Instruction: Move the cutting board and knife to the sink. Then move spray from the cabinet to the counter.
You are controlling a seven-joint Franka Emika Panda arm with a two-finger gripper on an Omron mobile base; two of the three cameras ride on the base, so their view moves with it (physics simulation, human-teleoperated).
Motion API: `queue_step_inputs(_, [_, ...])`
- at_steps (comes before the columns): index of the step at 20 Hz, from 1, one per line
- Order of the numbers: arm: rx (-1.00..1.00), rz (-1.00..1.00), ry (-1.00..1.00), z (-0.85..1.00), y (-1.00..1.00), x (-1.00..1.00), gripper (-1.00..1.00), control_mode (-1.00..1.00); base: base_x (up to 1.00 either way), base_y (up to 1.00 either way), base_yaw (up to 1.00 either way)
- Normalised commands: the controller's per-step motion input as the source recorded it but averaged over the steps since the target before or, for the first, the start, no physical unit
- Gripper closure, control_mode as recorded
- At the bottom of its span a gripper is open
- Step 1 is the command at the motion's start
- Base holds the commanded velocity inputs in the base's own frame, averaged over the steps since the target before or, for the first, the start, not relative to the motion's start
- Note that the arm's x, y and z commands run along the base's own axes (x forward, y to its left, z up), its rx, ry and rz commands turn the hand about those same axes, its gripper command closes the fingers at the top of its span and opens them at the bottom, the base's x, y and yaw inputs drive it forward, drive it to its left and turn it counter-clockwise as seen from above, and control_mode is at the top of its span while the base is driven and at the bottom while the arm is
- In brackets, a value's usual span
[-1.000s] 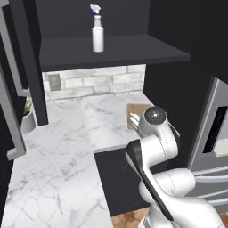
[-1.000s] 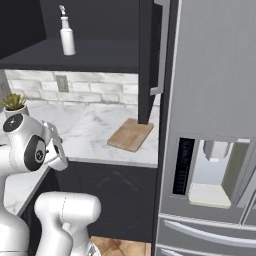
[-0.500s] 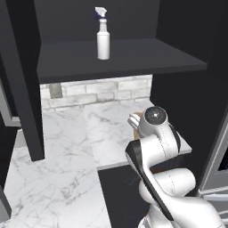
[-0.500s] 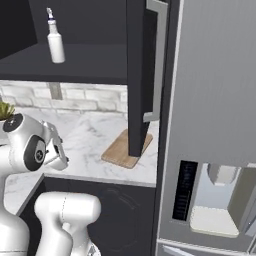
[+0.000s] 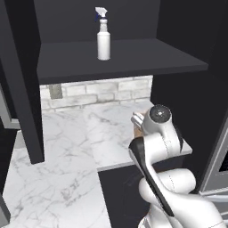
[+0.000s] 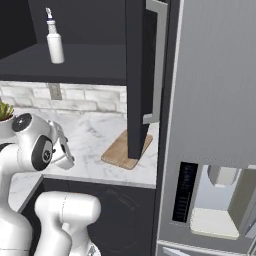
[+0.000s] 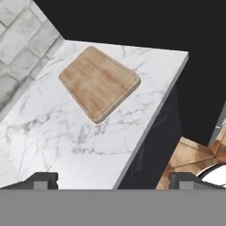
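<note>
The light-brown cutting board (image 7: 99,81) lies flat on the white marble counter (image 7: 66,132), close to the counter's right end and the brick wall. It also lies below the open cabinet door in the right base view, cutting board (image 6: 126,149). My gripper (image 7: 113,180) hovers open and empty above the counter's front edge, short of the board; gripper (image 6: 67,157) sits at the arm's folded wrist. The white spray (image 5: 103,38) stands upright on the black cabinet shelf (image 5: 133,58); spray (image 6: 54,42). The knife and the sink are out of view.
An open black cabinet door (image 6: 137,75) with a long grey handle hangs over the board. The steel fridge (image 6: 210,125) stands right of the counter. A small plant (image 6: 5,111) sits at the left. Wooden floor (image 7: 190,154) lies beyond the counter edge.
The whole scene has shifted and grown in both base views, so the base has driven closer to the counter and cabinet. The arm keeps its folded pose and the gripper stays open.
</note>
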Motion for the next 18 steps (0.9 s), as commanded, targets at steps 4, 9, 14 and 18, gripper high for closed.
queue_step_inputs(4, [0.00,0.15,0.02,0.00,-0.33,0.33,-1.00,-1.00,0.00,0.00,0.00])
queue_step_inputs(9, [-0.05,0.34,0.02,-0.01,-0.26,0.16,-1.00,-1.00,0.00,0.00,0.00])
queue_step_inputs(14, [-0.11,0.52,0.00,-0.03,-0.21,0.04,-1.00,-1.00,0.00,0.00,0.00])
queue_step_inputs(18, [-0.06,0.15,-0.02,0.01,0.03,0.23,-1.00,-1.00,0.00,0.00,0.00])
